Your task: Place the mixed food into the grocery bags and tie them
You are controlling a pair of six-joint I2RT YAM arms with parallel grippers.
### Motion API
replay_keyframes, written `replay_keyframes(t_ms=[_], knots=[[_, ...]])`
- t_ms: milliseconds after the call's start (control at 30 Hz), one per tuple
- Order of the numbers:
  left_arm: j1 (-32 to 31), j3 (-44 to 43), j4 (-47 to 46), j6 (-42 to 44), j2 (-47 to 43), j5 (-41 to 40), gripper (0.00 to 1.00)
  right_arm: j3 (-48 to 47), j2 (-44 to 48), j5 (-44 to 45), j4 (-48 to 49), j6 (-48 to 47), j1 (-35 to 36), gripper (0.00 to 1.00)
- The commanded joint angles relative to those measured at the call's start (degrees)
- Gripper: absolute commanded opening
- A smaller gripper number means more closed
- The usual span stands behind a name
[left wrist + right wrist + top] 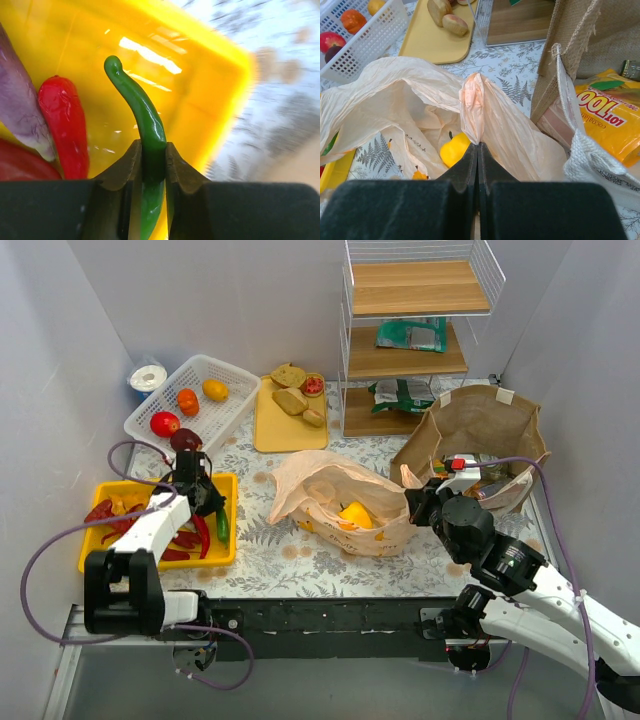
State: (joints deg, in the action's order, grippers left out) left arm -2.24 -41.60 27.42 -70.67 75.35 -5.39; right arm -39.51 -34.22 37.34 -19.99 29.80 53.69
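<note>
a: what has the left claw (pixel 153 150) got?
b: its two fingers are drawn almost together, pressed on either side of a green chili pepper (pixel 146 117). they grip it low on the body, and the curved stem end sticks out past the fingertips.
a: where is that?
b: over the yellow tray (pixel 215 95) at the left of the counter (pixel 270 560). a red chili (pixel 65 127) lies just beside the green one, with a purple vegetable (pixel 17 112) against its other side. i cannot tell whether the green chili is clear of the tray floor.
a: and the right claw (pixel 478 148)?
b: closed tight, pinching a gathered fold at the rim of the peach plastic bag (pixel 410 95). the bag sits mid-counter with its mouth gaping and a yellow pepper (pixel 454 150) inside.
a: the other bag?
b: the brown bag (pixel 580 35) stands just beside the plastic one, on its right. an orange snack packet (pixel 607 117) lies in it.
a: farther out?
b: at the back left is a white basket (pixel 205 415) holding round red and orange produce. next to it is a yellow cutting board (pixel 275 435) with bread pieces (pixel 290 400). behind the brown bag is a wire shelf (pixel 420 285) carrying green foil packets (pixel 412 335).
</note>
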Motion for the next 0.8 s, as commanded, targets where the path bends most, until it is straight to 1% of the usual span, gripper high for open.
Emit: replay_keyframes(t_ms=[0, 33, 67, 133, 167, 200, 233, 267, 300, 333, 367, 400, 433, 467, 533, 600, 667, 767], knots=[[0.0, -6.1, 3.0, 2.2, -13.6, 4.9, 0.00, -0.7, -0.5, 1.1, 2.1, 0.1, 0.0, 0.01], [0.0, -7.6, 4.5, 2.8, -15.3, 5.3, 0.00, -1.0, -0.8, 1.2, 2.2, 0.0, 0.0, 0.01], [-0.5, -10.8, 4.8, 2.9, -18.4, 9.4, 0.00, -1.3, -1.5, 1.1, 2.2, 0.0, 0.0, 0.01], [-1.6, -13.3, 4.4, 0.3, -20.5, 13.9, 0.00, -1.9, -1.9, 1.2, 2.1, -0.4, 0.0, 0.01], [-4.6, -15.8, 4.0, -1.2, -21.3, 16.6, 0.00, -2.0, -2.4, 1.3, 2.1, -0.4, 0.0, 0.01], [-7.1, -16.7, 3.1, -2.7, -21.4, 16.3, 0.00, -2.2, -2.6, 1.5, 2.1, -0.5, 0.0, 0.01], [-10.3, -17.8, 2.6, -5.5, -21.1, 15.2, 0.00, -2.2, -3.0, 1.5, 2.1, -0.5, 0.0, 0.01], [-18.1, -18.6, 1.9, -6.7, -20.8, 13.0, 0.00, -2.4, -3.3, 1.5, 2.1, -0.5, 0.0, 0.01], [-22.0, -19.9, 0.3, -7.9, -19.2, 9.6, 0.00, -2.5, -3.3, 1.4, 1.9, -0.4, 0.0, 0.01], [-28.7, -20.4, -0.3, -9.4, -18.1, 8.4, 0.00, -2.7, -3.7, 1.4, 1.7, -0.4, 0.0, 0.01], [-31.5, -21.1, -0.9, -12.4, -16.8, 8.0, 0.00, -2.9, -3.8, 1.3, 1.5, -0.4, 0.0, 0.01], [-33.8, -21.8, -2.2, -14.3, -13.7, 8.7, 0.00, -3.2, -3.8, 1.0, 1.4, -0.3, 0.0, 0.01], [-38.6, -21.9, -3.3, -15.6, -12.3, 8.9, 0.00, -3.3, -3.8, 1.0, 0.9, 0.0, 0.0, 0.01], [-40.9, -21.9, -4.3, -18.1, -10.8, 8.7, 0.00, -3.4, -3.8, 0.9, 0.8, 0.1, 0.0, 0.01], [-45.9, -21.7, -7.0, -20.0, -7.1, 8.9, 0.00, -3.4, -3.5, 0.8, 0.7, 0.4, 0.0, 0.01], [-47.5, -21.3, -8.3, -22.8, -5.1, 9.3, 0.00, -3.3, -3.4, 0.5, 0.7, 0.5, 0.0, 0.01], [-47.9, -19.0, -10.9, -24.3, -2.9, 11.9, 0.00, -3.3, -3.4, 0.3, 0.9, 0.8, 0.0, 0.01], [-47.8, -15.3, -14.9, -26.2, -1.1, 11.0, 0.00, -3.3, -3.9, -0.5, 1.4, 1.0, 0.0, 0.01]])
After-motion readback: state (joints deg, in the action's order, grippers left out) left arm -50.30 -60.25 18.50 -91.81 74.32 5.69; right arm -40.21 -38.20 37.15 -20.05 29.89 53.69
